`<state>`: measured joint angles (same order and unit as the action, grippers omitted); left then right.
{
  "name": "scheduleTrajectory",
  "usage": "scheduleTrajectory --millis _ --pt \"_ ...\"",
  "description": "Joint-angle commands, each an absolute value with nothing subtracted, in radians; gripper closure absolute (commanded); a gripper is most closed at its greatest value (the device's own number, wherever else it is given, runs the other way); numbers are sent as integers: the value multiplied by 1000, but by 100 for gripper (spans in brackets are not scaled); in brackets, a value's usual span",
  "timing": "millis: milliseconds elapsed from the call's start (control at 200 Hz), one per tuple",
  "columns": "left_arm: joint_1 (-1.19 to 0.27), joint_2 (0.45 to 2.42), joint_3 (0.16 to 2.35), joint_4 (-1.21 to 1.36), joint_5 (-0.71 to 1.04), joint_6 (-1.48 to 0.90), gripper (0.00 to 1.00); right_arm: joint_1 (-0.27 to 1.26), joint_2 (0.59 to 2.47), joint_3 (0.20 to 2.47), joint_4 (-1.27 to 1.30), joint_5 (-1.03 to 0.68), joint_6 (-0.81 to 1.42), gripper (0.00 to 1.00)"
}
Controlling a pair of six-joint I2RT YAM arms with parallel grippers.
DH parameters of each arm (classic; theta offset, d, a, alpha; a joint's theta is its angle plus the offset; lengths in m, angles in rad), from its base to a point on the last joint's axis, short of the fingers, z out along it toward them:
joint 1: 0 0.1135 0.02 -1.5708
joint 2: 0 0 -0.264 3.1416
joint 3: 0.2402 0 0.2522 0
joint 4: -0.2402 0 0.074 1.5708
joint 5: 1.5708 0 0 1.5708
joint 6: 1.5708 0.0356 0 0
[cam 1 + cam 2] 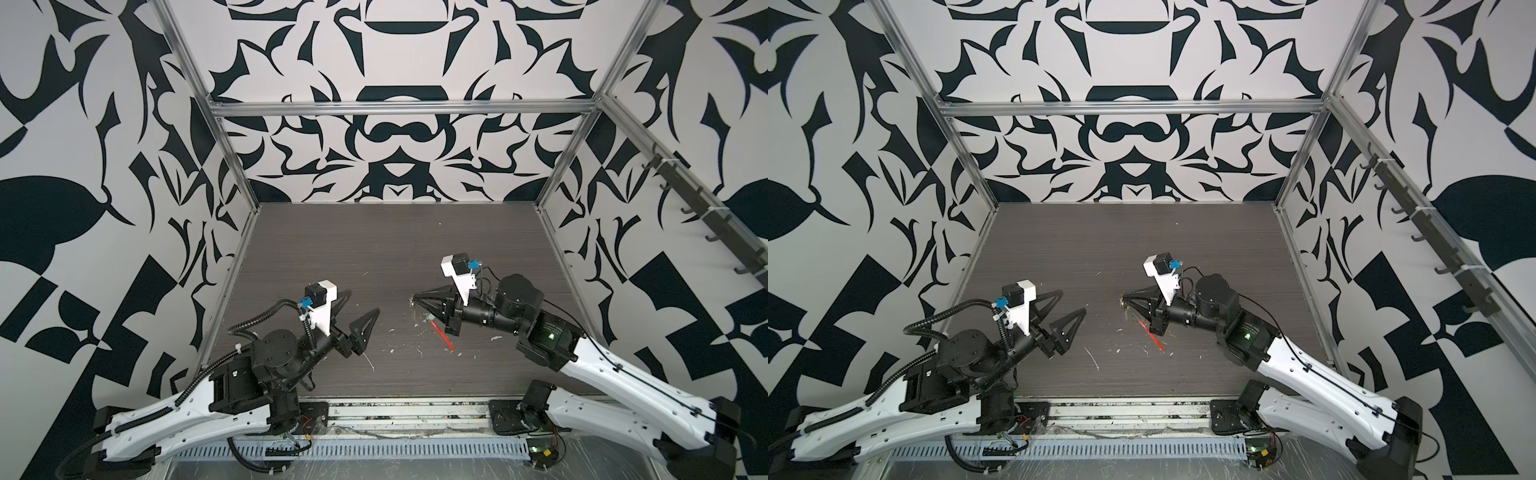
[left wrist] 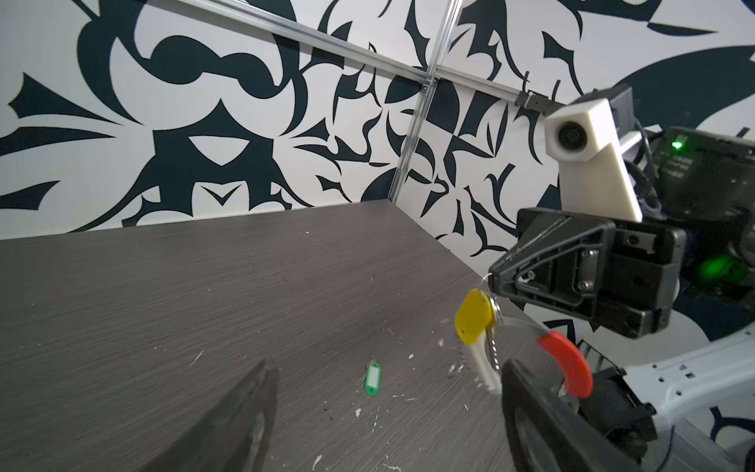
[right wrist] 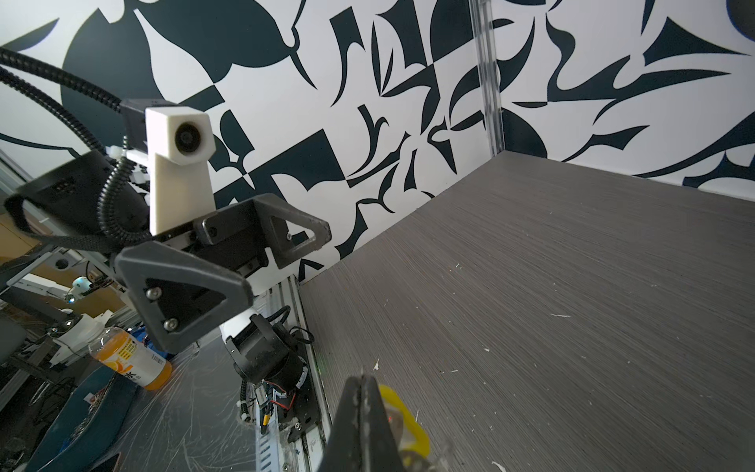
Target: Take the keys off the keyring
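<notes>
Red-sleeved keyring (image 2: 570, 363) hung from my right gripper (image 2: 496, 282), pinched shut on its wire, yellow-tagged key (image 2: 474, 316) dangling. My left gripper (image 1: 363, 302) stood wide apart. On the table (image 2: 204, 306) lay a green tag (image 2: 373, 379), its label too small to read.

The yellow plastic tag (image 2: 474, 316) and red tubular sleeve (image 2: 570, 363) look glossy, the silvery metal key (image 2: 481, 365) shiny, the grey wood-grain tabletop (image 2: 204, 294) matt.

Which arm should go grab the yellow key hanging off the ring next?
Left. The left end effector is open, empty and facing the yellow key; the right end effector is shut on the keyring, holding it up.
</notes>
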<state>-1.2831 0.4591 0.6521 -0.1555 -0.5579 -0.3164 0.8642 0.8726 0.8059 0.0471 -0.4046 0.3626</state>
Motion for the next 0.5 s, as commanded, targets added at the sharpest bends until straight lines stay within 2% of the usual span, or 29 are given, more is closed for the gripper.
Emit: scheduleTrajectory --millis 0,175,195,495 --pt "-1284 498 686 -163 -493 -280 13 861 851 863 60 -412 336 100" --pt "-1284 570 722 -167 -447 -244 14 861 847 864 53 -422 331 100" --pt "-1284 577 725 -167 -446 -241 18 862 845 864 52 -421 332 100" --pt "-1284 644 738 -130 -428 -200 36 861 832 856 55 -340 395 100"
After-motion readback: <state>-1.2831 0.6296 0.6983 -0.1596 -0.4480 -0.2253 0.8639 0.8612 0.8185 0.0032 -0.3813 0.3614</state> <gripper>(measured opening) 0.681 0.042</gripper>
